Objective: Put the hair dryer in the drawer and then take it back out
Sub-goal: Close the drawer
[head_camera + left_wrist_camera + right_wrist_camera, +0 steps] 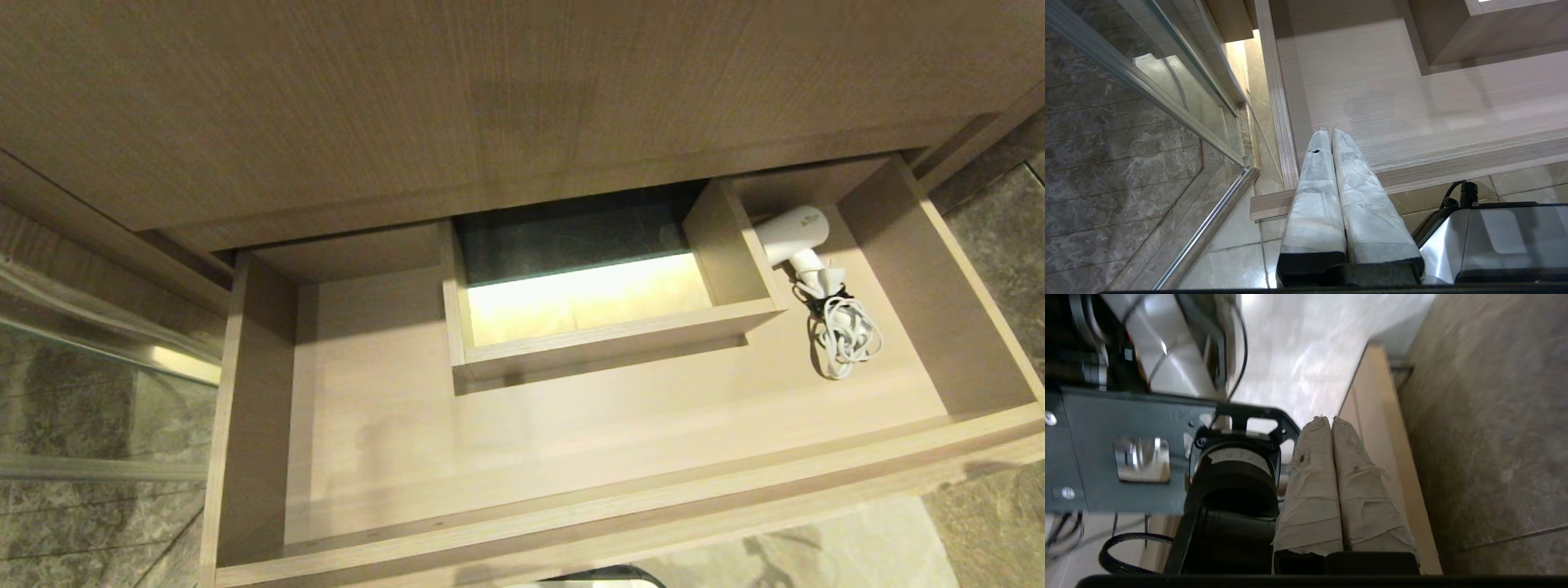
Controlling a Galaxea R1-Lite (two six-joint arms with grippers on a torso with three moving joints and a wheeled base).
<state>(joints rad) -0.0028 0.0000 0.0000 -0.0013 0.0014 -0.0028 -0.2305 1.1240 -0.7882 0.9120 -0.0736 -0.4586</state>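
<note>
The wide tan wood drawer (571, 523) stands pulled out below the counter. The white hair dryer (793, 233) lies on the drawer floor in the back right corner, its white cord (845, 339) bundled just in front of it. Neither arm shows in the head view. My left gripper (1329, 130) is shut and empty, hanging over the drawer's (1412, 110) front left corner. My right gripper (1329, 418) is shut and empty, low beside the robot's base, next to a tan wooden panel (1376, 437). The hair dryer is in neither wrist view.
A wooden box-shaped cut-out (588, 286) rises in the middle back of the drawer. A glass panel with a metal frame (1180, 102) stands to the left. Marble floor (996, 245) lies to the right. The robot's base (1494, 241) sits just before the drawer front.
</note>
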